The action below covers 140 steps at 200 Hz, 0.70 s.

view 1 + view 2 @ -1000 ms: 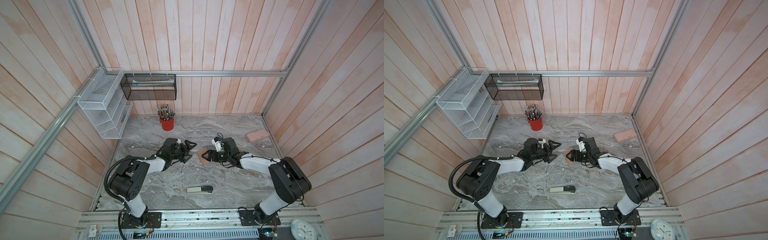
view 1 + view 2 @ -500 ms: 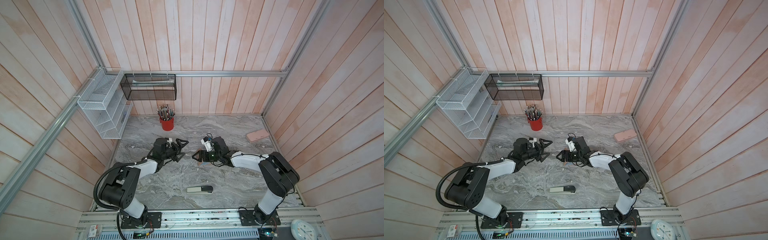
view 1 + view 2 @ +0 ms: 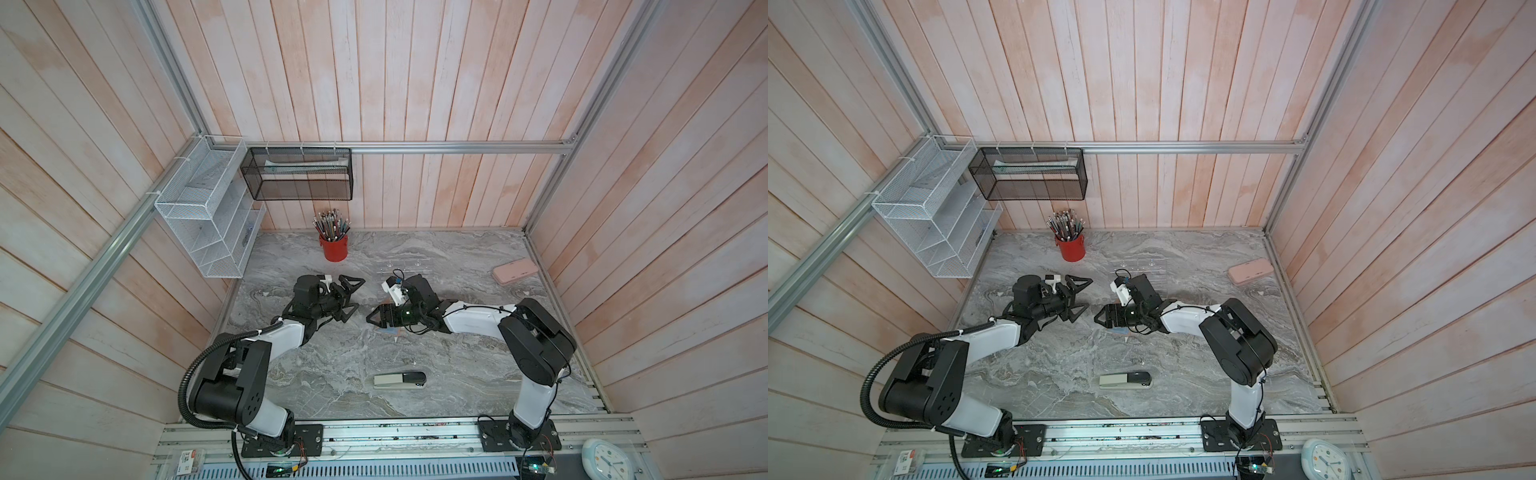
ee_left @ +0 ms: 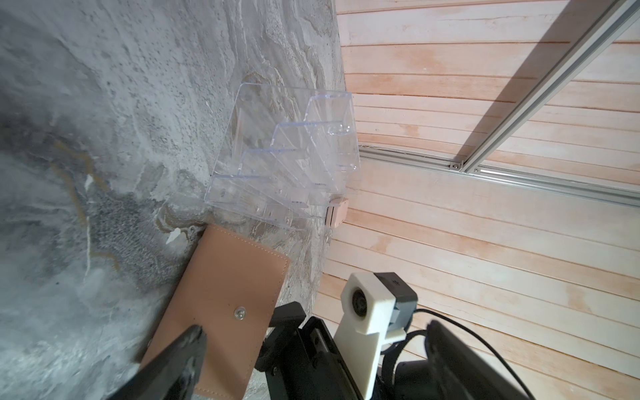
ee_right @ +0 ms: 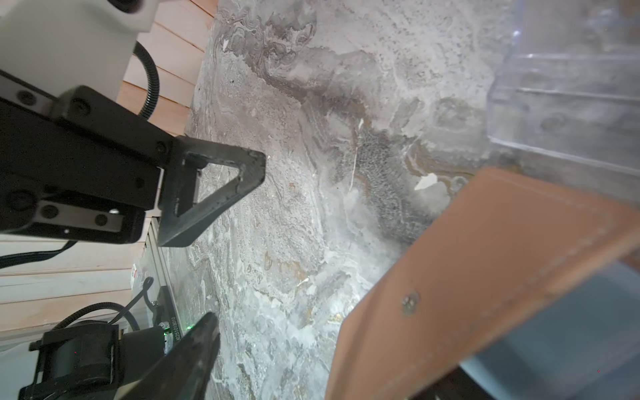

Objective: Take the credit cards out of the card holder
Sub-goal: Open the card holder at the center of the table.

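Note:
The tan card holder lies on the marble table beside the clear rack, its snap stud facing up. In the right wrist view its flap tilts up and a bluish plastic sleeve shows behind it. The credit cards are hidden. My right gripper hovers right over the holder and stands open: one finger is free above bare table, and the flap hides the other. In both top views only a bluish edge of the holder peeks out below it. My left gripper faces it, wide open and empty.
A clear acrylic rack stands just behind the holder. At the back is a red cup of pencils, at the far right a pink case, near the front a grey-black stapler. Wire shelves hang on the left wall.
My right gripper has slid left over the card holder, which now mostly hides beneath it. My left gripper has drawn back a little to the left, still open.

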Available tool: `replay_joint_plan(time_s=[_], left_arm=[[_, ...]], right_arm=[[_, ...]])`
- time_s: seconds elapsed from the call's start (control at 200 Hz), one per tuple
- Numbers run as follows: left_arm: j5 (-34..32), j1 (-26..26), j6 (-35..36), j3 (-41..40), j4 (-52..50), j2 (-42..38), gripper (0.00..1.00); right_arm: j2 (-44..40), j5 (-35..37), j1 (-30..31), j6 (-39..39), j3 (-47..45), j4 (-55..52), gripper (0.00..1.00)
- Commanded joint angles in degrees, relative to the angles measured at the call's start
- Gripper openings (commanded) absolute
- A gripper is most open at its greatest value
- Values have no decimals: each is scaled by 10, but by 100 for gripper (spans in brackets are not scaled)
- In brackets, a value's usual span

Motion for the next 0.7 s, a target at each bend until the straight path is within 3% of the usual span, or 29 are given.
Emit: replay_joint_plan(time_s=[0.0, 0.695], left_arm=[[17, 11, 12, -5, -3, -17, 100], [64, 81, -8, -43, -1, -47, 100]], right_arm=[[-12, 15, 0, -18, 26, -32, 81], [108, -15, -4, -8, 149, -33, 81]])
